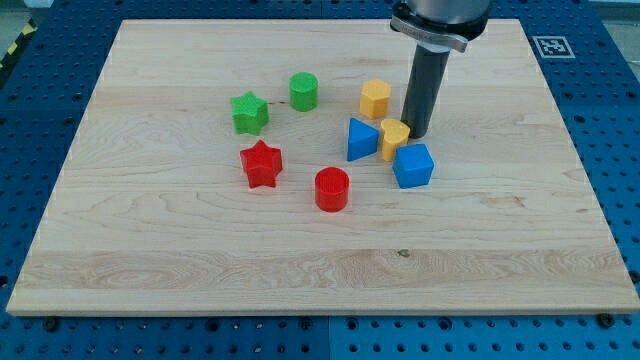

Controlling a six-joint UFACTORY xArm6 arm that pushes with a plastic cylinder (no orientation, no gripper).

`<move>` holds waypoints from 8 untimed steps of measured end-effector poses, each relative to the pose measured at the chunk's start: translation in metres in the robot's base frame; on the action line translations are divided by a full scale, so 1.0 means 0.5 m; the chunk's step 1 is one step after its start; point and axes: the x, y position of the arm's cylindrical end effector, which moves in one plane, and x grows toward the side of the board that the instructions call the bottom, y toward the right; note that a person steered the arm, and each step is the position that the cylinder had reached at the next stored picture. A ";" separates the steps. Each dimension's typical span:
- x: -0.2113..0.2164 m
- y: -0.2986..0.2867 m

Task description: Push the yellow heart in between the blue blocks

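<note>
The yellow heart [394,137] sits between the blue triangle [361,139] on its left and the blue cube [412,165] at its lower right, touching or nearly touching both. My tip [419,133] stands right against the heart's upper right side, just above the blue cube. The dark rod rises from there to the view's top edge.
A yellow hexagonal block [375,100] stands above the blue triangle. A green cylinder [304,91] and a green star [249,112] lie to the upper left. A red star [262,163] and a red cylinder [332,189] lie left and below. All rest on the wooden board [150,270].
</note>
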 end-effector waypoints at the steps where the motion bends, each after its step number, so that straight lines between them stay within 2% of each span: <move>1: 0.000 0.000; 8: 0.000 -0.173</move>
